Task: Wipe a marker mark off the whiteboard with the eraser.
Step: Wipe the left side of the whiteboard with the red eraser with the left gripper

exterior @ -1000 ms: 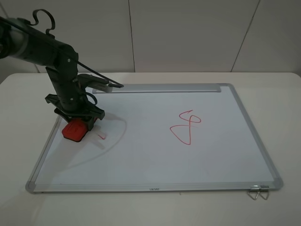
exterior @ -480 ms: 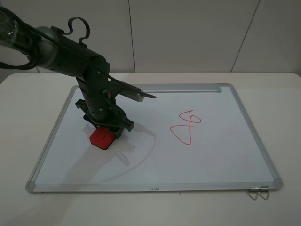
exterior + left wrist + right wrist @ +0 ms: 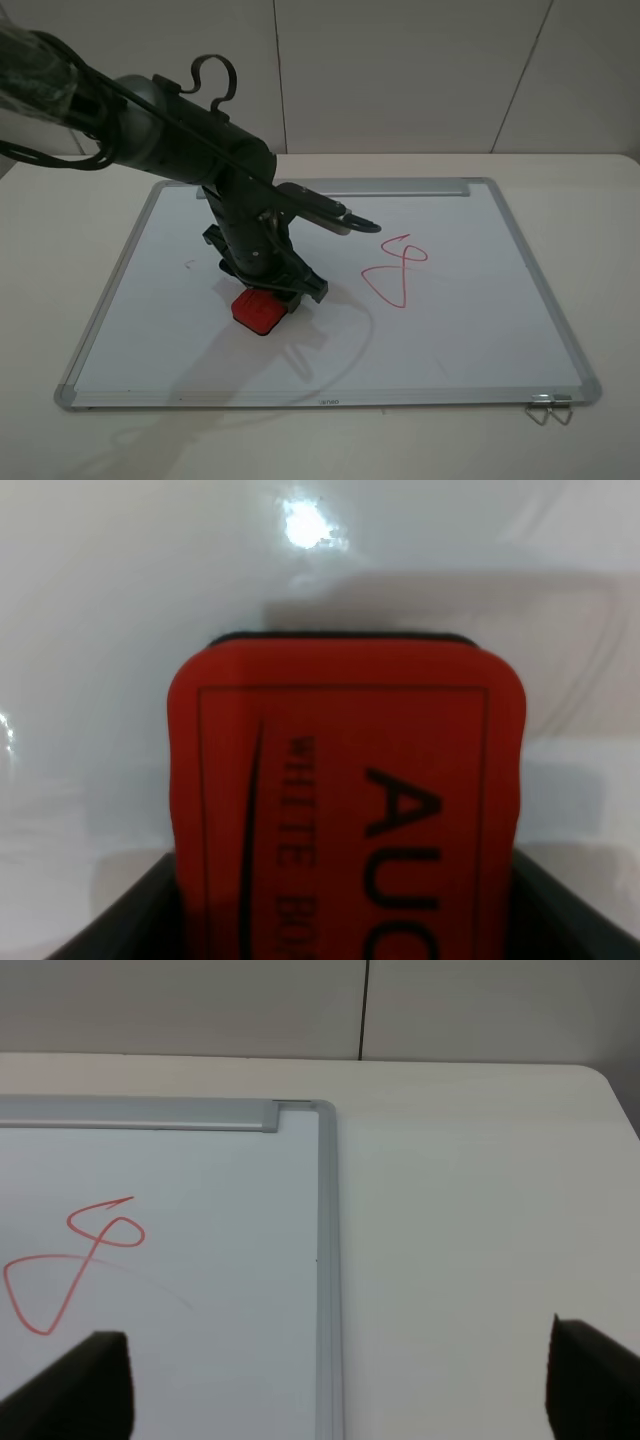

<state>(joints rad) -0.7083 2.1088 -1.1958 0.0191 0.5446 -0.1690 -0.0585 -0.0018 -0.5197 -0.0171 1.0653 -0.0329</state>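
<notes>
Nearest you, a small wire clip [image 3: 548, 410] hangs off the near right corner of the whiteboard [image 3: 330, 398]. The board is a large flat rectangle lying on a pale tabletop [image 3: 600, 200]. It has a thin silver-grey metal frame and a glossy white face that mirrors a ceiling light.

A little further in, left of centre, the eraser [image 3: 257, 312] sits flat on the board. It is a small red block with rounded corners and black lettering on top, and a dark felt layer shows under its far end. Your left pincer [image 3: 268, 285] is clamped narrowly on it, with dark jaws against the two long sides at the end nearest the wrist.

Expect the eraser to be light, with a firm body and a soft underside. The smooth side walls could slip under sideways load, so those long sides, taken low, look like the best hold. The felt should glide easily on the slick board, so keep it flat and pressed down.

To the left, well apart from the eraser, is a tiny faint fleck [image 3: 190, 264]. It may be a trace of the marker mark; no triangle shape can be made out. To the right, near the eraser but not touching it, is a thin red looped scribble [image 3: 397, 272].

Further back, a grey tray strip [image 3: 400, 187] runs along the far edge, with pale wall panels [image 3: 400, 70] behind it.

Your right pincer [image 3: 330, 1385] is out of the high view. It is spread wide and holds nothing, by the board's right edge.
</notes>
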